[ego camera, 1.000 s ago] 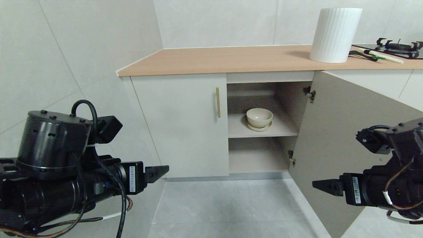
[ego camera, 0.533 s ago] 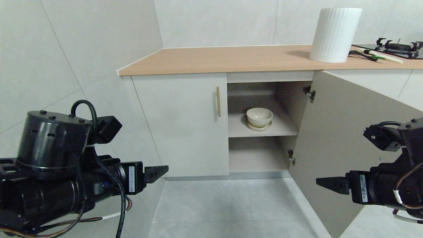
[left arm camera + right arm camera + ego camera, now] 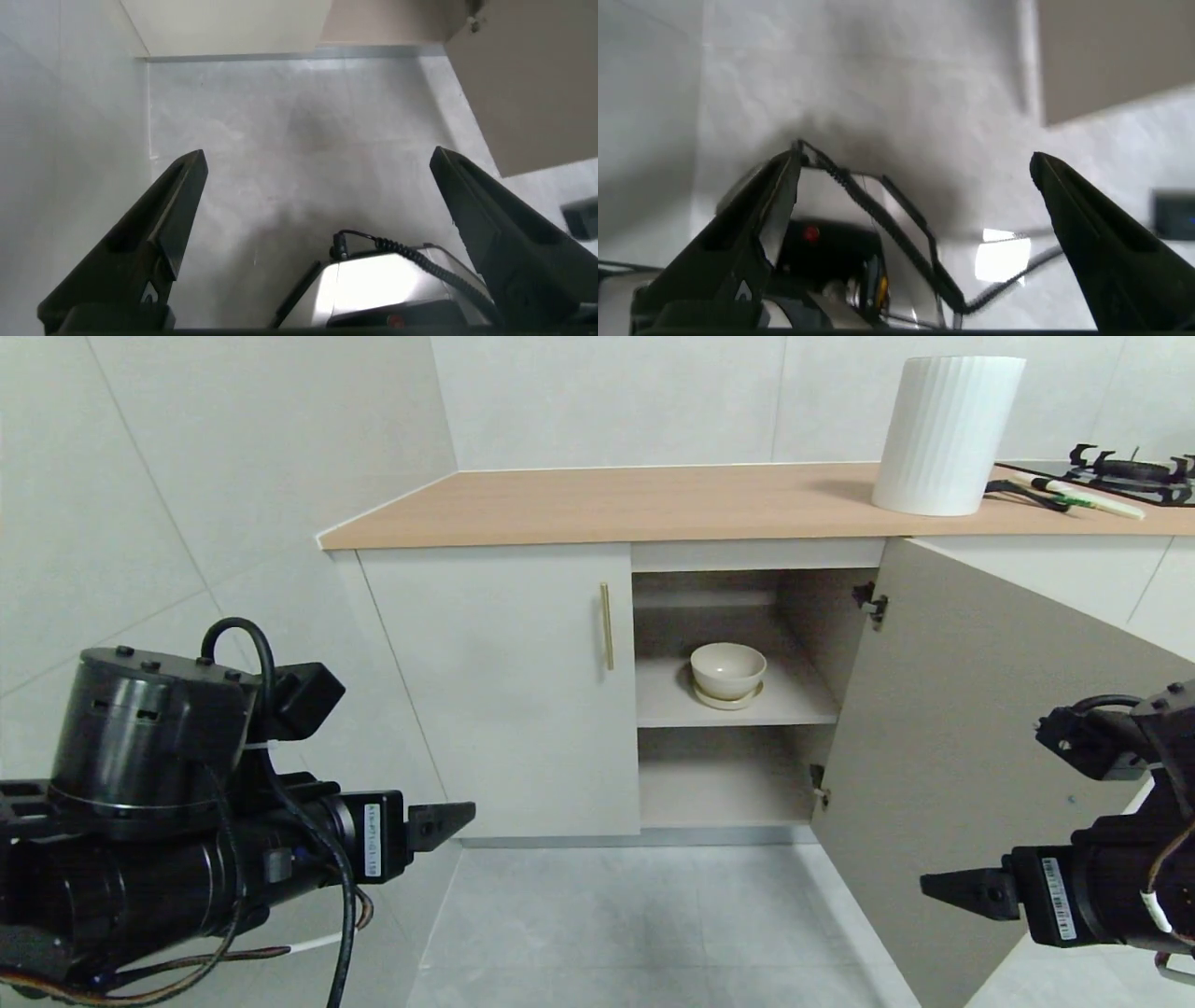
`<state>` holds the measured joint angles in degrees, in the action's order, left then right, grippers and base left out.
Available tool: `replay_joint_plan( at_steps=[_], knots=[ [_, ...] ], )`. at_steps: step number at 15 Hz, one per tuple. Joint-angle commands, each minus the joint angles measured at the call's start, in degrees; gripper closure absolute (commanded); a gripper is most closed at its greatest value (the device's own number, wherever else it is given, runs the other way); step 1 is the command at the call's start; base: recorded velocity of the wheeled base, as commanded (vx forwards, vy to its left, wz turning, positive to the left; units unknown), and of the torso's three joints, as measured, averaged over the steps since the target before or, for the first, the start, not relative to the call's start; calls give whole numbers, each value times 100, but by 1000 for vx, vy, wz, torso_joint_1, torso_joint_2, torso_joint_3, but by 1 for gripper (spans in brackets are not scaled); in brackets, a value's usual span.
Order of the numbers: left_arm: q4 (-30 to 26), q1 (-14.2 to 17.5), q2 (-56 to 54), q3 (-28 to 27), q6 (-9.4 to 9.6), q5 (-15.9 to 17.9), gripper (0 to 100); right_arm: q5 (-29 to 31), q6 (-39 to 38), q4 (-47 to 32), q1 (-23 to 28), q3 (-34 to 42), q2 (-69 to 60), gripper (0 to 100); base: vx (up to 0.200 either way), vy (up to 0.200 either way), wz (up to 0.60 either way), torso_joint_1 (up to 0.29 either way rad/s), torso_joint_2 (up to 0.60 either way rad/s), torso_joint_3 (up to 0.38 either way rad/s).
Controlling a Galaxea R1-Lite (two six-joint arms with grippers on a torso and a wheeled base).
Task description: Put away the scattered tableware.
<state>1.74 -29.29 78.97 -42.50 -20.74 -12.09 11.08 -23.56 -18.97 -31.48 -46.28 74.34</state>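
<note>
Both grippers empty, bowl shelved in cabinet.
Head: bowl [image 3: 728, 668] sat on saucer [image 3: 729, 700] on cabinet's [image 3: 794, 705] upper shelf. Left gripper [image 3: 453, 821] and right gripper [image 3: 943, 887] hung in front of cabinet, well apart from bowl. L wrist: fingers [image 3: 159, 233] spread wide, released, over floor [image 3: 308, 121] by cabinet base. R wrist: fingers [image 3: 1102, 243] likewise wide, holding nothing.

The black left arm [image 3: 140, 877] is held low on the left side, its forearm roughly level, and the black left hand [image 3: 446, 823] is turned inward toward the right arm. Its two dark fingers [image 3: 159, 224] are seen spread wide apart in the left wrist view. The black right arm [image 3: 1120, 896] is held low on the right side, with the black right hand [image 3: 962, 893] turned inward toward the left arm. Its fingers [image 3: 1092, 233] are likewise spread wide.
</note>
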Motion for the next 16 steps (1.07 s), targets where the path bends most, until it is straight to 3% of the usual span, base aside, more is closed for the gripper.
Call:
replay_joint_plan(
  at_steps=[1,5,9,16],
  knots=[
    [1,3,13,5,-1,-4,0,43,10,-63,19,-75,-77,0,0,-200,0,-2,7,17],
    [1,3,4,5,-9,-4,0,245,27,-555,247,-303,-33,0,0,-200,0,7,2,2],
    [1,3,4,5,-1,-4,0,535,344,-617,871,-373,-33,0,0,-200,0,1,5,7],
    [1,3,4,13,-1,5,0,799,862,-160,2225,-470,-7,0,0,0,0,0,0,0]
  ],
)
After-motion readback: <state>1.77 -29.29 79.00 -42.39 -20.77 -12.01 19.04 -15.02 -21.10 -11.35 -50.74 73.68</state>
